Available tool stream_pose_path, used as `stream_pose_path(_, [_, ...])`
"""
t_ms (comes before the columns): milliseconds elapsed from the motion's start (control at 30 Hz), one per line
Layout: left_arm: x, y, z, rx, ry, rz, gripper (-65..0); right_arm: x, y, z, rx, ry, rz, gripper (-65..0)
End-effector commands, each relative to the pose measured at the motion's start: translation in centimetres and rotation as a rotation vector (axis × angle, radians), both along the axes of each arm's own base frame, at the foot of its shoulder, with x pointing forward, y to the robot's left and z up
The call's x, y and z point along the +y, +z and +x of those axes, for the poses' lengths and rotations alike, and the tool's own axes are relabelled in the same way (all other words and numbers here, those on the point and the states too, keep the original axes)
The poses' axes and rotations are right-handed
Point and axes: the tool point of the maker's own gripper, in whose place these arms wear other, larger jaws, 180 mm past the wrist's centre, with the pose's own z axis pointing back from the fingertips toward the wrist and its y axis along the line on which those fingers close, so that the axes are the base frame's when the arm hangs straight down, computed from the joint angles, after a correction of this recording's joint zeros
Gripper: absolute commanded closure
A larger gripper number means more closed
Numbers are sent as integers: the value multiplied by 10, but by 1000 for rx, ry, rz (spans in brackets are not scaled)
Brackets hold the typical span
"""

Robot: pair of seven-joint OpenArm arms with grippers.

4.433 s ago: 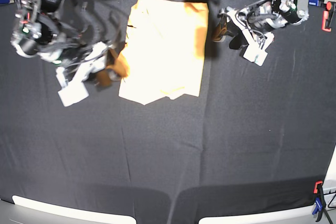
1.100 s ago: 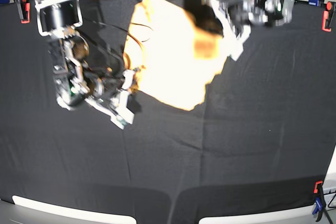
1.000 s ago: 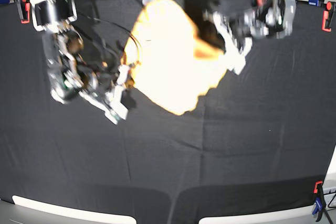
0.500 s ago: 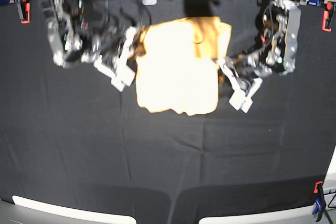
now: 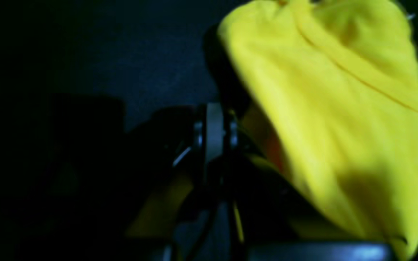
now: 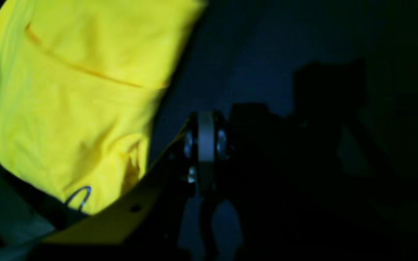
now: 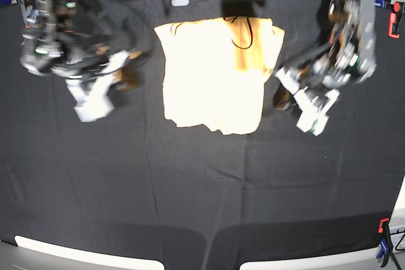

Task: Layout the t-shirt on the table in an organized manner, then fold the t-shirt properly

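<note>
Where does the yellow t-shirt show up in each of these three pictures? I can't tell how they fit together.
Base view: the t-shirt lies on the table, upper centre, between the two arms.
Left wrist view: it fills the right side, over the black cloth.
Right wrist view: it fills the upper left.
Shared landmark: the black table cloth beside the shirt's edge appears in all three views.

The pale orange-yellow cloth t-shirt (image 7: pixel 212 77) looks soft and matt, with fine creases and stitched seams (image 5: pixel 357 78). The bench (image 7: pixel 202 188) is covered in matt black cloth with a faint woven grain. Each end effector shows smooth white plastic (image 7: pixel 313 115) and dull metal parts.
</note>
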Motion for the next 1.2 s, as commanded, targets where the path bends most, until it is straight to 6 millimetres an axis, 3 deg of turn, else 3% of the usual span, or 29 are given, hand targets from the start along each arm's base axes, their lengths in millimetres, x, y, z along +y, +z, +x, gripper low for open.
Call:
stream_pose_path(0, [8,14,-1,-47,21,1,0,-6,11,-1,-25,-4,-3,0])
stream_pose_path(133, [29,12,-47,8,69,44,0,-30,15,-38,19,-41,-85,0])
stream_pose_path(333, [61,-16,-137,213,127,116,0,-44,21,-118,119,-85,-150,0])
stream_pose_path(467, [78,-31,-192,347,153,155,0,-52,3,-182,276,-168,-185,0])
stream_pose_path(600, [74,-47,-250,490,96,150,0,-50,-17,-245,450,-215,-234,0])
stream_pose_path(800, [84,-95,-318,689,142,82,0,-58,-54,-310,676,-300,-222,0])
stream_pose_path(1000, [87,-169,-362,851,266,-63,0,-83,-111,-331,805,-428,-138,0])
stream_pose_path(1167, [81,-212,-362,838,399,-181,0,-114,-161,-346,925,-461,-150,0])
